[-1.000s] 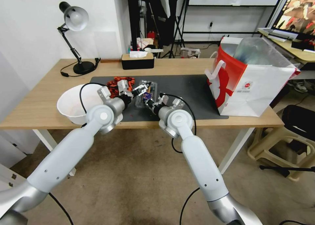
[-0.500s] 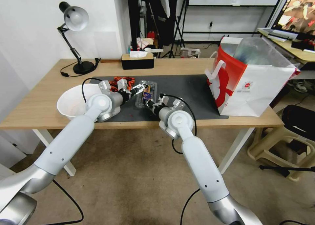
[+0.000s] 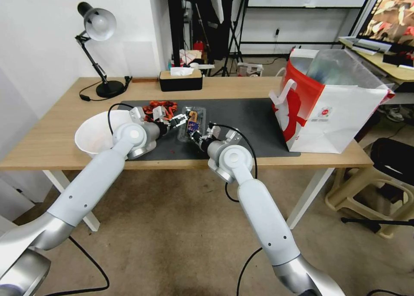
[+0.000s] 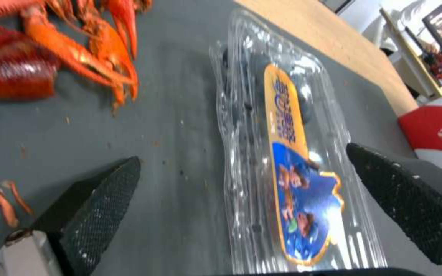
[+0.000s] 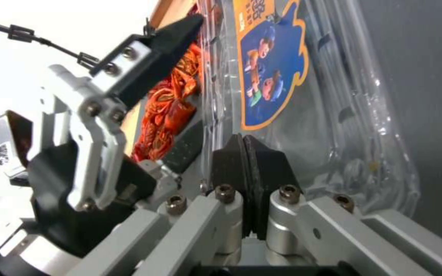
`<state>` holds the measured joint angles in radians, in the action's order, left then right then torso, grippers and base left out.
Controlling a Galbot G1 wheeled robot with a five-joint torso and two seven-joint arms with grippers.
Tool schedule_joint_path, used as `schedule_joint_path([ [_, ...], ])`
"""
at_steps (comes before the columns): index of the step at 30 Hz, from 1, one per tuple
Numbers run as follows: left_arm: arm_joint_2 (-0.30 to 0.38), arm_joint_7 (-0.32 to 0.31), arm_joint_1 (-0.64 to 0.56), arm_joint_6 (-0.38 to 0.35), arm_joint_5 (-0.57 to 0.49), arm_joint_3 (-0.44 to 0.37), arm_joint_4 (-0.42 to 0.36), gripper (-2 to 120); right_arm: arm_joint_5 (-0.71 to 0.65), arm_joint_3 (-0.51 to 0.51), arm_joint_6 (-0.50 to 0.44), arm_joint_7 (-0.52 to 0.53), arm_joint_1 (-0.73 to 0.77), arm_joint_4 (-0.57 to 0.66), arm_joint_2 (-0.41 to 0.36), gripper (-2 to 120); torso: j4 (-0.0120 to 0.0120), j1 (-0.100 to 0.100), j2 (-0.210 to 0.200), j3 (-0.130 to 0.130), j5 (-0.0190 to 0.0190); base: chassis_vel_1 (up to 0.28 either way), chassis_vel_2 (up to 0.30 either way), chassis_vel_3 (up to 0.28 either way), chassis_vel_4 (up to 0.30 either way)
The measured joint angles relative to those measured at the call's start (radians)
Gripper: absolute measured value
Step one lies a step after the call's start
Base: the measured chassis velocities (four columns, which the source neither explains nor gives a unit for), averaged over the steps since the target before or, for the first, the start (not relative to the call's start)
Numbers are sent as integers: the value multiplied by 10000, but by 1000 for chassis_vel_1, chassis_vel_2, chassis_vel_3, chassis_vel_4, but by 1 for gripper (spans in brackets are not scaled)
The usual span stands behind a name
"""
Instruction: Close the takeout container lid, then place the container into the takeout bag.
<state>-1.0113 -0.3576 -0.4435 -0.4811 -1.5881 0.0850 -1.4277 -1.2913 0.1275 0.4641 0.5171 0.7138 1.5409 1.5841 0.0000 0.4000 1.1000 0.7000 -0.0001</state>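
On the left of the tabletop point(image 3: 51, 140) stands a round white bowl point(image 3: 97, 136), partly behind the left arm. Just beyond it, on the dark mat point(image 3: 246, 114), lies a heap of red crayfish point(image 3: 157, 107). The left gripper point(image 3: 180, 121) reaches over the mat beside that heap, its two black fingers point(image 4: 96, 195) spread wide and released, at the left long side of the takeout container point(image 3: 192, 123) without clasping it. The container lies flat on the mat, near its middle, with the lid point(image 4: 287, 153) folded down over the tray half and its orange-and-blue label sticker point(image 4: 295, 191) facing up; dark berries show dimly through the clear plastic. From the near side the right gripper point(image 3: 195, 136) meets the container's front edge, and the right wrist view shows its black pads point(image 5: 249, 168) pressed together, clenched, at the rim of the clear plastic; whether a flange is pinched between them cannot be told. Well apart to the right, at the mat's far end, the takeout bag point(image 3: 332, 110) stands upright and open, red side panel toward the container, white loop handle hanging, clear liner rising out of its mouth.
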Motion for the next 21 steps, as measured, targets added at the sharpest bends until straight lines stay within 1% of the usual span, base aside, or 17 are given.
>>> schedule_joint_path([
  [4, -23, 4, 11, -211, -20, 1, 40, 100, 0, -41, 2, 5, -24, -18, 26, 0, 0, 0, 0, 0, 0, 0, 0, 0, 0],
  [7, -29, 18, 1, -318, -131, -4, 39, 100, 4, -43, 2, 6, -23, -24, 28, 0, 0, 0, 0, 0, 1, 0, 0, 0, 0],
  [8, -29, 49, -13, -453, -274, -32, 28, 99, 9, -43, 2, 4, -13, -24, 20, 0, 1, 0, 0, 0, 2, 0, 0, 0, 0],
  [9, -36, 76, -22, -582, -376, -47, 8, 98, 13, -41, 2, -1, -1, -21, 0, 0, 2, -1, 0, -1, 2, 0, 0, 0, 0],
  [10, -41, 121, -22, -710, -434, -56, 6, 94, 15, -39, 2, -2, 6, -14, -17, 0, 3, 0, 1, -2, 2, 0, 0, 0, 0],
  [11, -41, 121, -22, -710, -434, -56, 6, 94, 15, -39, 2, -2, 6, -14, -17, 0, 3, 0, 1, -2, 2, 0, 0, 0, 0],
  [15, -67, 157, -3, -919, -518, -43, 7, 78, 17, -36, 2, -2, 19, 14, -47, 0, -1, 0, 1, -1, 1, 0, 0, 0, 0],
  [16, -67, 157, -3, -919, -518, -43, 7, 78, 17, -36, 2, -2, 19, 14, -47, 0, -1, 0, 1, -1, 1, 0, 0, 0, 0],
  [18, -68, 181, 8, -1007, -552, -22, -6, 67, 21, -36, 2, -2, 31, 35, -50, 0, -2, 0, 0, 0, 1, 0, 0, 0, 0],
  [19, -65, 188, 9, -1034, -571, -18, -14, 63, 25, -37, 2, -2, 35, 39, -49, 0, -2, 0, 0, 0, -1, 0, 0, 0, 0],
  [20, -65, 188, 9, -1034, -571, -18, -14, 63, 25, -37, 2, -2, 35, 39, -49, 0, -2, 0, 0, 0, -1, 0, 0, 0, 0],
  [21, -56, 198, 11, -1058, -595, -16, -30, 57, 28, -37, 1, -2, 41, 43, -50, 0, -2, 0, 0, 0, 0, 0, 0, 0, 0],
])
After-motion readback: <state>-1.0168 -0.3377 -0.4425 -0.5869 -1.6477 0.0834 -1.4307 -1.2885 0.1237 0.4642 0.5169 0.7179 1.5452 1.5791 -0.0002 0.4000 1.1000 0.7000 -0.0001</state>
